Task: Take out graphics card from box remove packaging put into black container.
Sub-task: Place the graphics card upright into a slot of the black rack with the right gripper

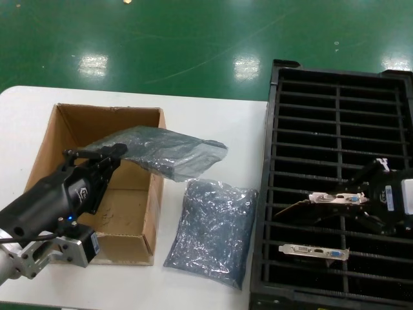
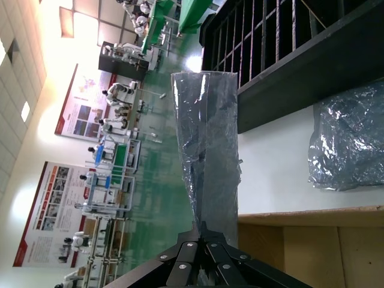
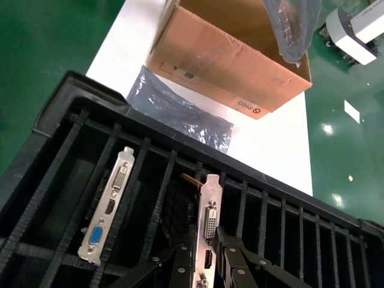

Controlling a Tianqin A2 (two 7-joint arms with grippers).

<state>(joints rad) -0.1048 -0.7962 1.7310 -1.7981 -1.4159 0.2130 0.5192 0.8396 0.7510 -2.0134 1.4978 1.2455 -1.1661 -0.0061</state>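
Both my grippers loaded: empty bag over the box, bare card at the tray.

My left gripper [image 1: 111, 157], nearest the head camera, pinches the packaging [image 1: 169, 150] above the box [image 1: 141, 187]. The black container [image 1: 335, 129] sits right of the table [image 1: 213, 110]. My right gripper [image 1: 361, 200] clamps the graphics card [image 1: 332, 197] over a slot; a second card [image 1: 314, 250] stands slotted nearby. A flat bluish bag [image 1: 213, 229] lies between box and container.

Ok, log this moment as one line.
left end effector: shut on crinkly grey empty bag over brown cardboard box | right end effector: seating bare graphics card in black slotted tray
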